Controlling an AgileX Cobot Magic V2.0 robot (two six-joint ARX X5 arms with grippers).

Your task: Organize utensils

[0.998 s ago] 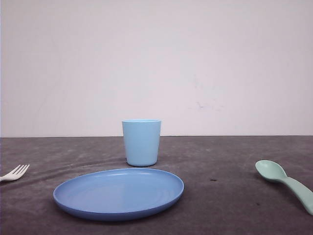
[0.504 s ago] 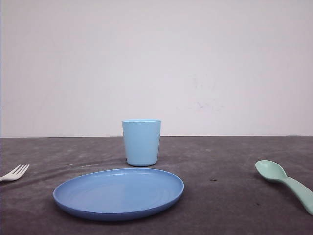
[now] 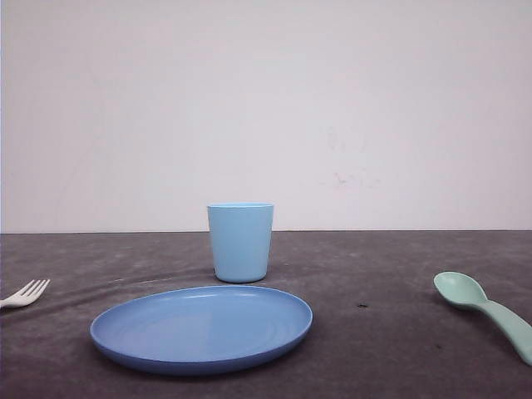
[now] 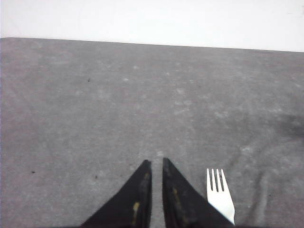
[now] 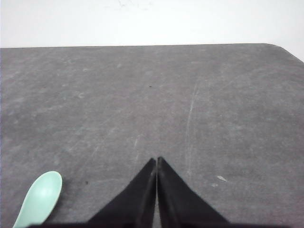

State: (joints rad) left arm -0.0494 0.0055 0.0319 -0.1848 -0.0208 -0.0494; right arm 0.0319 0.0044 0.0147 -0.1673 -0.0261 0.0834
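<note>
Dark grey table [image 3: 399, 349], matte, cloth-like, faintly creased and scuffed, reaching back to a plain pale wall [image 3: 266, 108].

Near the front centre, a blue round plate [image 3: 202, 328]: smooth plastic, shallow, with a low raised rim. Just behind it, standing upright and apart from it, a light blue cup [image 3: 240, 242], smooth-walled and tapering toward the base.

At the right edge of the front view, a mint-green spoon [image 3: 486, 310], flat on the cloth, oval bowl pointing inward and back, thick handle running off toward the near right corner. Well apart from the plate. In the right wrist view, just the oval bowl [image 5: 40, 197], lying to one side of the fingers and not touching them.

At the left edge of the front view, a small white fork [image 3: 27, 293], thin plastic, four tines aimed inward, handle cut off by the frame. Also well apart from the plate. In the left wrist view, tines and neck [image 4: 219, 194] just beside the fingers, untouched.

Left gripper [image 4: 156, 164]: held low over the cloth, black tapered fingers nearly together with a narrow slit between the tips, nothing held.

Right gripper [image 5: 156, 161]: same low, forward-pointing pose, black wedge-shaped fingers pressed together at the tips, empty.
</note>
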